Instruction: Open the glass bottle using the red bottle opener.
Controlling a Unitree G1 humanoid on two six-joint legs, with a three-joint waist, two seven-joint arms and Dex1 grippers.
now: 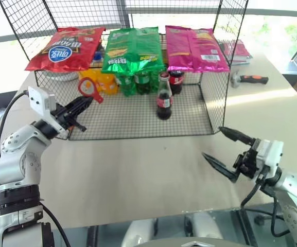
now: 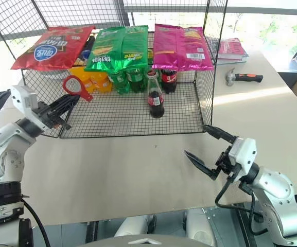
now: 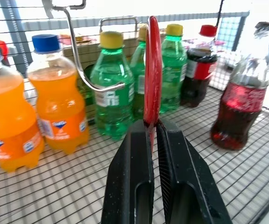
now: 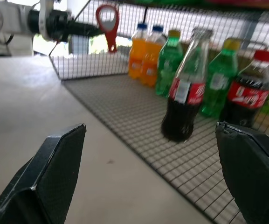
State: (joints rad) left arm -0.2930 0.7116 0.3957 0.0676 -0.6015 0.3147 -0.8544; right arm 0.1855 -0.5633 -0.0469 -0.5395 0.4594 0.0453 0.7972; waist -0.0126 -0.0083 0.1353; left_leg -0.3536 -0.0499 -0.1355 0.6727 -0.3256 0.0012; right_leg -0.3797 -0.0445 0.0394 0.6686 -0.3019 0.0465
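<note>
The glass bottle [image 1: 163, 98] stands upright on the wire shelf floor [image 1: 133, 123], slim, with dark drink, a red label and a metal cap [image 4: 200, 32]. My left gripper [image 1: 85, 103] is shut on the handle of the red bottle opener [image 1: 89, 88], whose ring head points up, at the shelf's left front, well left of the bottle. In the left wrist view the red bottle opener [image 3: 152, 70] stands edge-on between the black fingers [image 3: 129, 177]. My right gripper [image 1: 223, 145] hangs open over the table, in front of the shelf's right corner, holding nothing.
Orange soda bottles [image 3: 55, 98], green soda bottles [image 3: 111, 88] and a stout cola bottle [image 3: 200, 65] line the shelf's back. Chip bags [image 1: 133, 49] lie on top of the wire rack. A hammer [image 1: 248, 78] and books [image 1: 238, 51] lie on the table at the right.
</note>
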